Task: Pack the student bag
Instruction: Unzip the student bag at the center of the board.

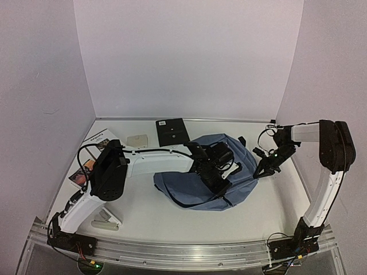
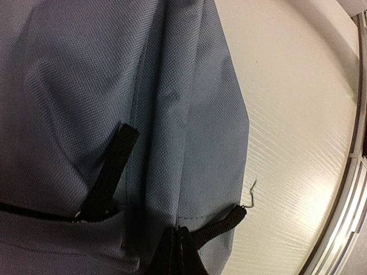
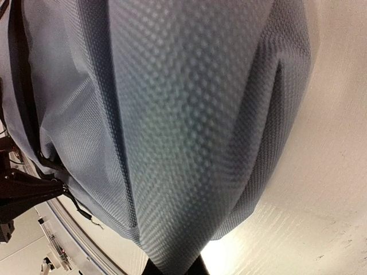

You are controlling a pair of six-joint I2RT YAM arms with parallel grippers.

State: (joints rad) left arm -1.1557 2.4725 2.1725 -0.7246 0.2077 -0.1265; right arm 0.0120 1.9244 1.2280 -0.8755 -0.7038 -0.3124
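Backpack [image 3: 172, 114] cloth up close, blue-grey, pinched from two sides.
Slumped in the middle of the table [image 1: 143, 212], slightly right; right claw [image 1: 265, 169] closed tight on its right edge, left claw [image 1: 222, 183] clamped together on a top fold beside a black strap [image 2: 109, 172].

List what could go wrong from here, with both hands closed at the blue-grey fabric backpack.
1. The left hand and right hand appear shut on mere folds of the soft blue-grey fabric backpack; a pull could slip the cloth free.
2. The loose black webbing strap lies close to the left hand and might snag it.
3. The flat black rectangular item lies just behind the backpack; dragging the backpack could shove it.
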